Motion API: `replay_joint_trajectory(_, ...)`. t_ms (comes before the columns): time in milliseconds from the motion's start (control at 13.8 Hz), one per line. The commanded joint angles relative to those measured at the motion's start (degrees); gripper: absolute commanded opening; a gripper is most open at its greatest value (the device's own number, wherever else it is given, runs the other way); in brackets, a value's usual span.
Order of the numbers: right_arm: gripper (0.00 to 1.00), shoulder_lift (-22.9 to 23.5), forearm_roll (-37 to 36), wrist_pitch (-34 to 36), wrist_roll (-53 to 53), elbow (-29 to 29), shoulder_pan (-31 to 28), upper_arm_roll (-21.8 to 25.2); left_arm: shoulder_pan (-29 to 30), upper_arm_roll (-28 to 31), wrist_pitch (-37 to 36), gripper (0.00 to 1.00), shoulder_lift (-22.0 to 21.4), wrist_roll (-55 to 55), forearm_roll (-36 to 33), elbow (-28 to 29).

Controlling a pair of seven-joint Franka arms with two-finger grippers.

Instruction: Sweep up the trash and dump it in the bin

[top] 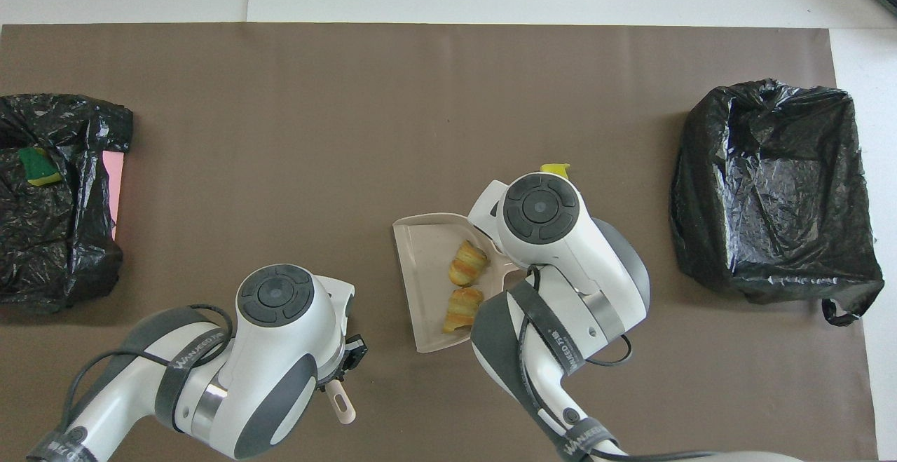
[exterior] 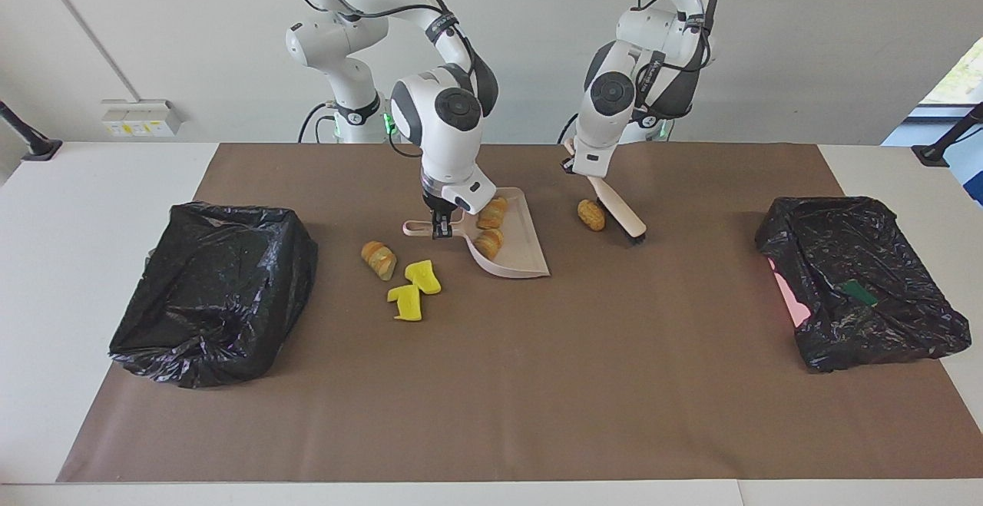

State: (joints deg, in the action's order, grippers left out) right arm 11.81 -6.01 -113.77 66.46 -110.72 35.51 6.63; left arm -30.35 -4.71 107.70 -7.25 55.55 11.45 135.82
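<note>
My right gripper (exterior: 440, 227) is shut on the handle of the pale pink dustpan (exterior: 522, 254), which holds two golden-brown trash lumps (exterior: 492, 214) (top: 468, 263). My left gripper (exterior: 581, 170) is shut on the beige brush (exterior: 619, 216), which slants down with its black bristles at the mat. One trash lump (exterior: 590, 214) lies on the mat between brush and dustpan. Another lump (exterior: 378, 259) and two yellow chunks (exterior: 424, 276) lie beside the dustpan handle, toward the right arm's end. In the overhead view the arms hide most of this; one yellow chunk (top: 556, 168) peeks out.
A bin lined with a black bag (exterior: 215, 291) stands at the right arm's end of the brown mat. A second lined bin (exterior: 860, 279) at the left arm's end holds a green item, with something pink at its side.
</note>
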Motion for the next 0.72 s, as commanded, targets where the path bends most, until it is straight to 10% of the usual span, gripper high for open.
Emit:
replay_joint_trajectory(0,0.0,-1.35,-1.37,-1.89,-4.92,-2.65,0.7,-0.48,-1.73,0.49,2.6,0.0,-2.59,-3.95,4.52,3.04)
replay_joint_trajectory(650,0.0,-1.35,-1.9,-0.31,-5.38,-1.95,0.53,-0.39,-8.31,0.4,17.46,0.0,3.65,-24.65,11.93,-0.64)
